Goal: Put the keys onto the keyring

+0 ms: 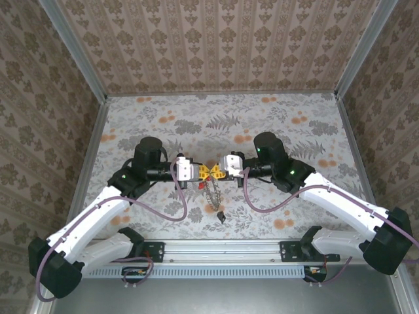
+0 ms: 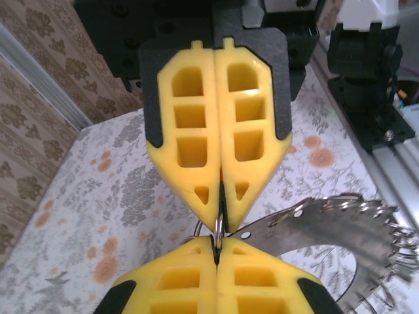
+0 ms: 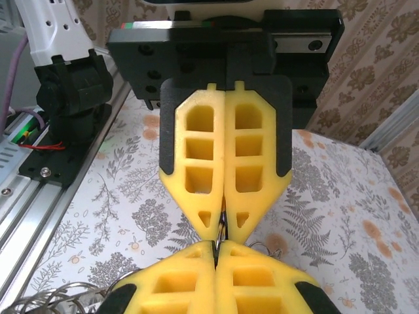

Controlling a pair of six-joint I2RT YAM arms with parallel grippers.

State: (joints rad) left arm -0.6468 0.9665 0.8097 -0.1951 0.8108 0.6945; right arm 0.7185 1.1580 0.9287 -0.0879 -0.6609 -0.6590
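Above mid-table, your left gripper and right gripper meet tip to tip, both clamped shut on the keyring, with the keys fanned beneath. Pull unevenly and the thin wire may slip free or bend. Open table surrounds you; the walls stand well apart.

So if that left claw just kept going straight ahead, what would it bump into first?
The right gripper. The left gripper points straight at it, tip to tip, with only a short bit of the keyring between them. Both look shut on that ring, so there seems almost no free way ahead.
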